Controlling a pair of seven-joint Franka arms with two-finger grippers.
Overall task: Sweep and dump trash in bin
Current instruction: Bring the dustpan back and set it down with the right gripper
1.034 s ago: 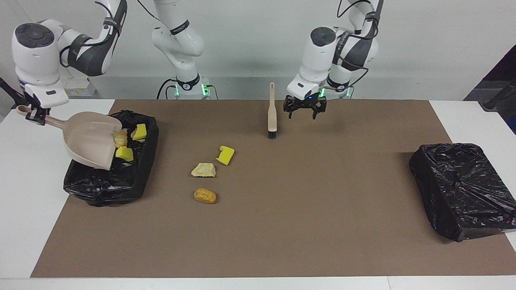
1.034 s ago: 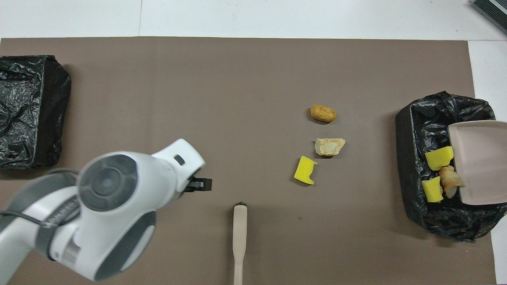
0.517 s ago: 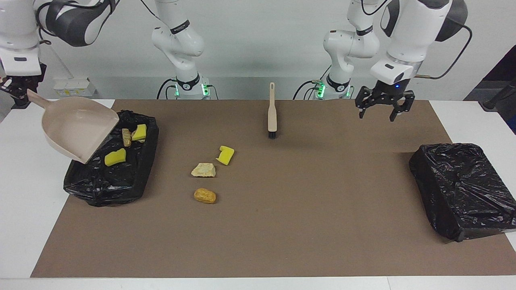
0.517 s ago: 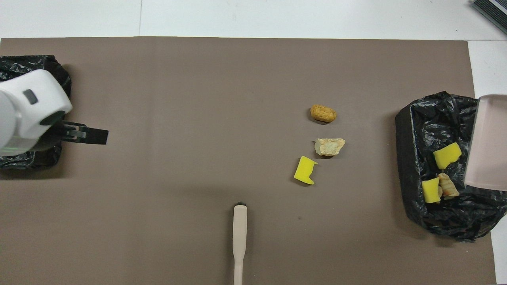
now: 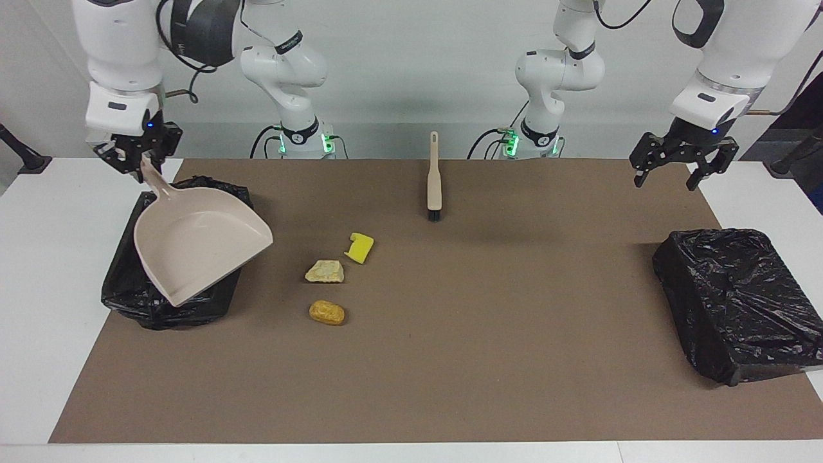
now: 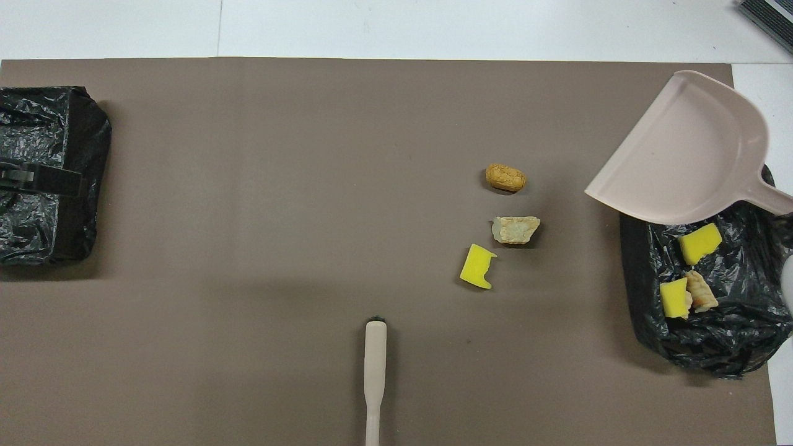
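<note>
Right gripper [image 5: 143, 156] clamps the beige plastic dustpan [image 5: 196, 251], raised over the black-bagged bin [image 6: 706, 334] at the mat's edge. 3 scraps remain mid-mat: yellow sponge chunk [image 5: 359, 247], pale bread lump [image 5: 325, 271], brown roll [image 5: 326, 312]. Left gripper [image 5: 675, 164] hangs open, empty. Lower the pan lip flush beside them.

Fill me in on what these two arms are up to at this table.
The right gripper is shut on the handle of a beige plastic dustpan, held empty over the black-bagged bin at the right arm's end. That bin holds two yellow sponge chunks and a tan bread lump. A yellow sponge piece, pale bread chunk and golden-brown roll lie on the brown mat. The left gripper waits open near the second black-bagged bin; the beige brush lies unheld.
</note>
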